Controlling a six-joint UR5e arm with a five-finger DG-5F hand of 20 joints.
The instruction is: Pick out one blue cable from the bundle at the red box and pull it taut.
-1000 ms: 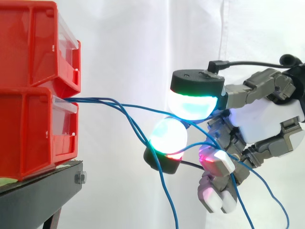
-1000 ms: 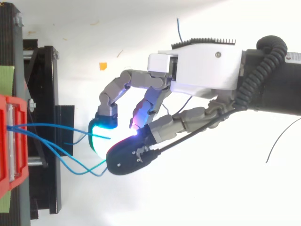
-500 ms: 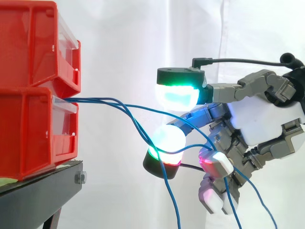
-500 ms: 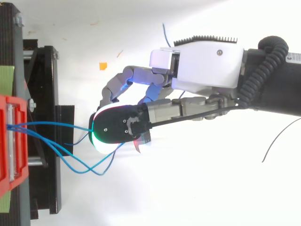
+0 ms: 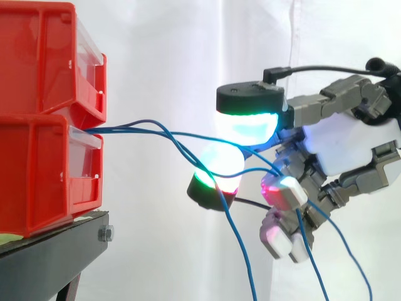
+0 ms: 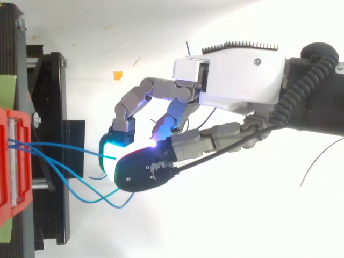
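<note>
Before the white curtain, spills a slack bundle [image 5: 116, 128] from the red box [image 5: 44, 169] toward the hand [image 5: 351, 150]. Pinches one blue cable [image 5: 188, 135] between glowing pads [image 5: 247, 128], well out from the box front. Leaves the pull undone, judging by the sag.

1. A white curtain [image 5: 163, 63] hangs behind everything in the side view, brightly and evenly lit, with soft vertical folds.
2. A stitched seam [image 5: 292, 37] runs down the curtain towards the right.
3. At lower left in the side view stands a black stand [image 5: 44, 263]; its top edge slopes slightly, and a silver bolt [image 5: 105, 234] sits at its near corner.
4. From above, the stand's black frame [image 6: 54, 97] lies along the left side, with a pale green patch [image 6: 7, 88] at the very edge.
5. The floor [image 6: 215, 226] in the top view is white and strongly lit.
6. A small orange scrap [image 6: 117, 75] lies on the floor near the stand.
</note>
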